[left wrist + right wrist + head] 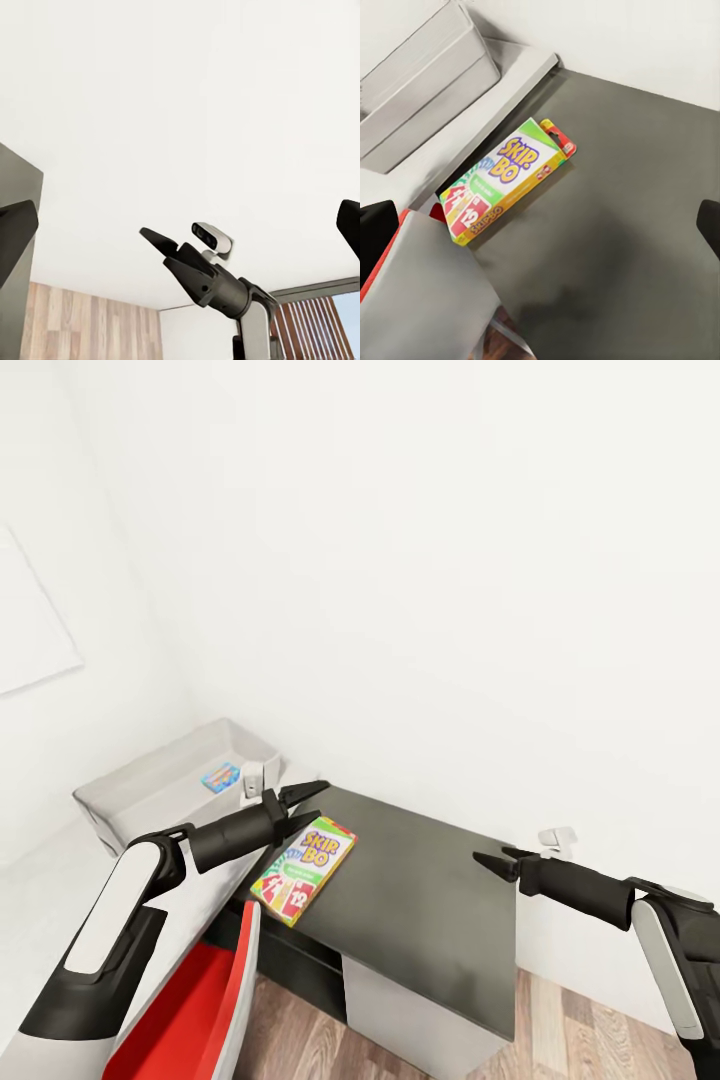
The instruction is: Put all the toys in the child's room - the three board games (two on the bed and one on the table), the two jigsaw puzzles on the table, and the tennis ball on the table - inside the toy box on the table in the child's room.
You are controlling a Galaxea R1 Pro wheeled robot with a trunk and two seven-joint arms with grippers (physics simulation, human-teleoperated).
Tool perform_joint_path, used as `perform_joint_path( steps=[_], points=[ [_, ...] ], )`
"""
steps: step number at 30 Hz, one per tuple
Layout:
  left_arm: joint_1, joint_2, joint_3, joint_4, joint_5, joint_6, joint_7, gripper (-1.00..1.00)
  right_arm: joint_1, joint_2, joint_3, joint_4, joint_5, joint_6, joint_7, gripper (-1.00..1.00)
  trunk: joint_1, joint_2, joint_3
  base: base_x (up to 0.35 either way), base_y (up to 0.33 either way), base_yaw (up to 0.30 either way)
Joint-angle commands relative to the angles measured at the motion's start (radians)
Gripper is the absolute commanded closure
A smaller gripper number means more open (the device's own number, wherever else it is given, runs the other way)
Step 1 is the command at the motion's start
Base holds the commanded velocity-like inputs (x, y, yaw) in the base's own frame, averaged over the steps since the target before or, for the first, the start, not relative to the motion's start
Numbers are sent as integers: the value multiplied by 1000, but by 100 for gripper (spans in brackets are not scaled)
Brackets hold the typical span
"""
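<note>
The head view shows both arms over a dark grey cabinet top (430, 900). The left gripper (305, 802) hangs above the far edge of the SKIP-BO box (304, 868), its two fingers spread apart and holding nothing. The right gripper (497, 859) is well apart from the box, over the right part of the same top; its fingers are spread apart, so it is open.

The left wrist view looks across the room and shows the right gripper (161, 241) from the front, with a white wall and a strip of wood floor (90, 322) behind it. The right wrist view shows the SKIP-BO box (506, 180) from above: a flat box, rainbow coloured, with red cards printed on it, lying flat.

The toy box (150, 785), a shallow light grey tray, stands on the pale table (40, 900) beside the cabinet. A small blue box (220, 776) lies inside it. A red chair (195, 1000) is below the left arm.
</note>
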Motion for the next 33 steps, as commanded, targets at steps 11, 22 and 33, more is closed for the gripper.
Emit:
perform_joint_path(
  steps=[11, 22, 33],
  points=[
    [-1, 0, -2, 0, 9, 2, 27, -100, -1, -1, -1, 0, 0, 5, 3, -100, 1, -2, 16, 0, 0, 0],
    [1, 0, 0, 0, 9, 2, 33, -100, -1, -1, -1, 0, 0, 5, 4, -100, 1, -2, 34, 0, 0, 0],
    [3, 0, 6, 2, 8, 1, 32, -100, -1, -2, -2, 0, 0, 5, 4, -100, 1, -2, 52, 0, 0, 0]
  ],
)
